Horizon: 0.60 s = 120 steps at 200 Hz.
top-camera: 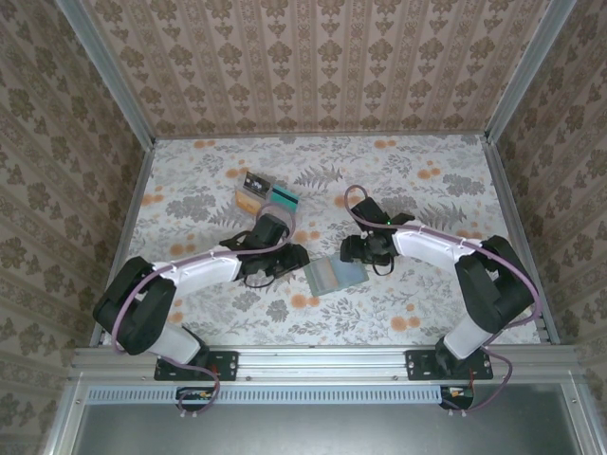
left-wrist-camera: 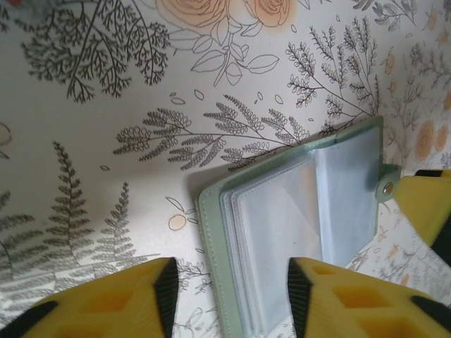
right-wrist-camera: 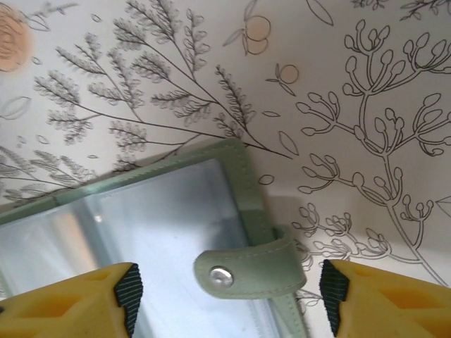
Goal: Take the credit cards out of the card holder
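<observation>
The card holder (top-camera: 334,273) lies open on the flowered table between my two arms, grey-green with clear blue-grey sleeves (left-wrist-camera: 282,225). I cannot make out any credit cards inside the sleeves. My left gripper (top-camera: 292,256) is at its left end. In the left wrist view it (left-wrist-camera: 232,289) is open, its fingers on either side of the holder's left edge (left-wrist-camera: 211,239). My right gripper (top-camera: 355,250) hovers at the holder's far right corner. In the right wrist view it (right-wrist-camera: 231,296) is open around the snap strap (right-wrist-camera: 261,264) without touching it.
Behind the left gripper sits a small clear tray (top-camera: 254,182) with colourful cards, a tan card (top-camera: 248,201) and a teal card (top-camera: 285,197) beside it. Patterned walls close in the table on three sides. A metal rail (top-camera: 313,358) runs along the near edge.
</observation>
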Each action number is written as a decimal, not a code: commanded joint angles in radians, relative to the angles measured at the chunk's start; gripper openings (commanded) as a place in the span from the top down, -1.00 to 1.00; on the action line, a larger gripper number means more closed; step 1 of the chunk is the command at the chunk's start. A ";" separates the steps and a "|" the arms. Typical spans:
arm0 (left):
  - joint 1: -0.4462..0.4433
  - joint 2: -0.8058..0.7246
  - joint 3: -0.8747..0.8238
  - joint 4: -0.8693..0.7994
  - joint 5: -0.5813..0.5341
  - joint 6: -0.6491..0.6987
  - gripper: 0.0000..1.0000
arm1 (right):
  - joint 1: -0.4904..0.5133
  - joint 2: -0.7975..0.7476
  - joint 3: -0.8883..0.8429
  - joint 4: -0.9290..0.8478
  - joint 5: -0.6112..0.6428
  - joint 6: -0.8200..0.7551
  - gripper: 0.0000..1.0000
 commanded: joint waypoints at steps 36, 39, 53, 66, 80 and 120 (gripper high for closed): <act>-0.027 -0.050 -0.003 -0.024 0.004 -0.063 -0.13 | 0.014 0.059 -0.032 -0.018 -0.096 -0.027 -0.41; -0.027 -0.049 -0.002 -0.028 0.005 -0.064 -0.13 | 0.017 0.059 -0.034 -0.017 -0.100 -0.026 -0.40; -0.029 -0.048 -0.003 -0.032 0.012 -0.069 -0.13 | 0.030 0.053 -0.044 -0.010 -0.125 -0.008 -0.34; -0.031 -0.048 -0.004 -0.029 0.020 -0.074 -0.10 | 0.048 0.044 -0.071 0.032 -0.166 0.028 -0.27; -0.031 -0.041 0.001 -0.033 0.037 -0.071 0.01 | 0.074 0.032 -0.097 0.077 -0.224 0.069 -0.22; -0.035 0.011 0.015 -0.046 0.076 -0.042 0.28 | 0.094 -0.030 -0.129 0.122 -0.218 0.129 -0.17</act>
